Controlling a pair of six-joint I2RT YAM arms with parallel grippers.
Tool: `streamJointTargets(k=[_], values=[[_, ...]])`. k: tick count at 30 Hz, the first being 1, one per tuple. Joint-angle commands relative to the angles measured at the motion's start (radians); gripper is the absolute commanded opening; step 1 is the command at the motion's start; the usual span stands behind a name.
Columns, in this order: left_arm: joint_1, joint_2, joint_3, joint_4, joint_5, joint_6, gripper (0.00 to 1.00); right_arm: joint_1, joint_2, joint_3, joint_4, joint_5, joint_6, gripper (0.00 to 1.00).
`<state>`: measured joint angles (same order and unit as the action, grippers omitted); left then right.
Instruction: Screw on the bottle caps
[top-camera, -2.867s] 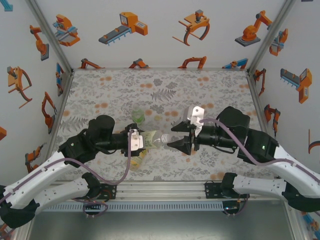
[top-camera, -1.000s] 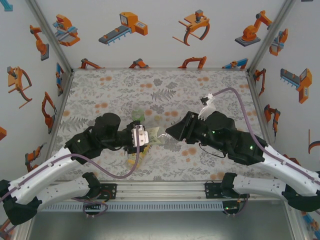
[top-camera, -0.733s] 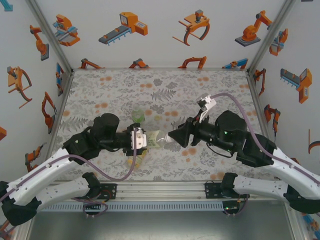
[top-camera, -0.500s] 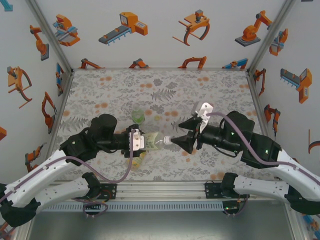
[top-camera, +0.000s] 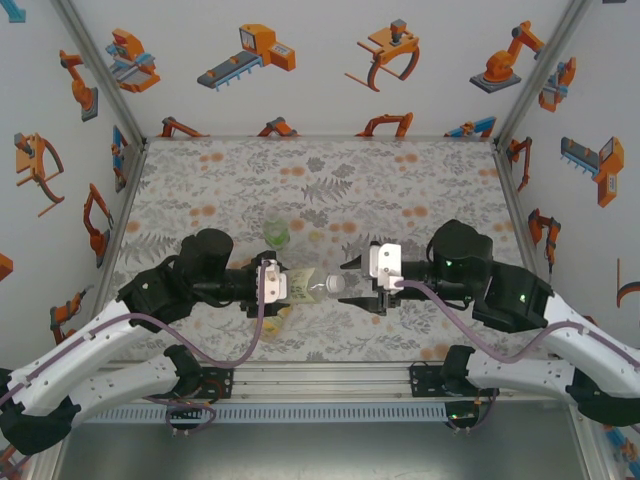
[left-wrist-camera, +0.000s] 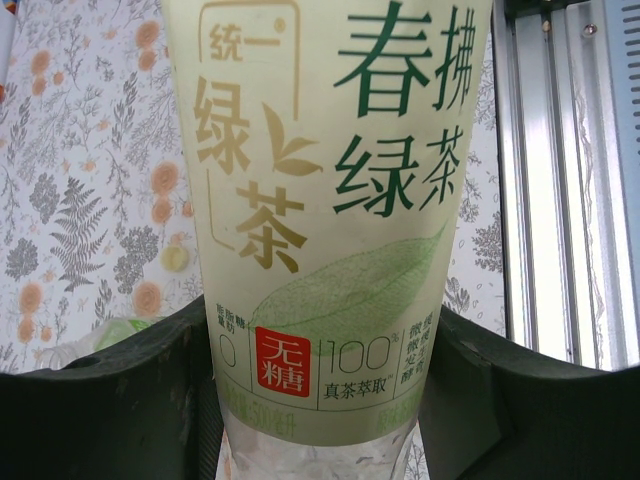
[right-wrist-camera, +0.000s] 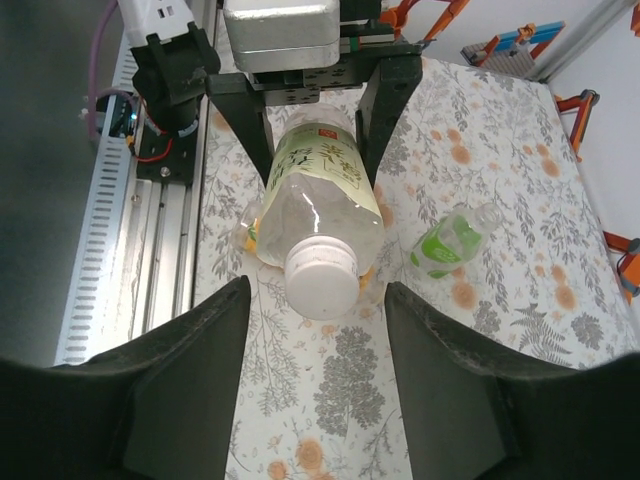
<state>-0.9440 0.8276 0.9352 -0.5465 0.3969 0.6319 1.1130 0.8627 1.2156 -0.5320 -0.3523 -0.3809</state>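
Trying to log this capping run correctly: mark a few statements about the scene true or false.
1. The left pincer grips the green-tea bottle by its labelled body. True.
2. A white cap sits on that bottle's neck. True.
3. The right pincer is shut on the cap. False: its jaws stand open, facing the cap without touching it.
4. The small green bottle stands upright. False: it lies on its side on the table.
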Motion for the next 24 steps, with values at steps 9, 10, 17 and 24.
streamJointTargets(k=[9,10,17,24], values=[[-0.006,-0.011,0.035,-0.003,0.033,0.0,0.0,-0.005,0.003,-0.016,0.053,-0.01,-0.005,0.45],[-0.006,-0.012,0.034,-0.003,0.033,0.0,0.0,-0.004,0.005,-0.018,0.055,-0.009,-0.004,0.44],[-0.006,-0.011,0.034,-0.002,0.03,0.002,0.0,-0.004,0.016,-0.028,0.054,-0.003,0.003,0.42],[-0.006,-0.011,0.032,-0.003,0.025,0.003,0.0,-0.004,0.009,-0.042,0.075,0.017,0.017,0.28]])
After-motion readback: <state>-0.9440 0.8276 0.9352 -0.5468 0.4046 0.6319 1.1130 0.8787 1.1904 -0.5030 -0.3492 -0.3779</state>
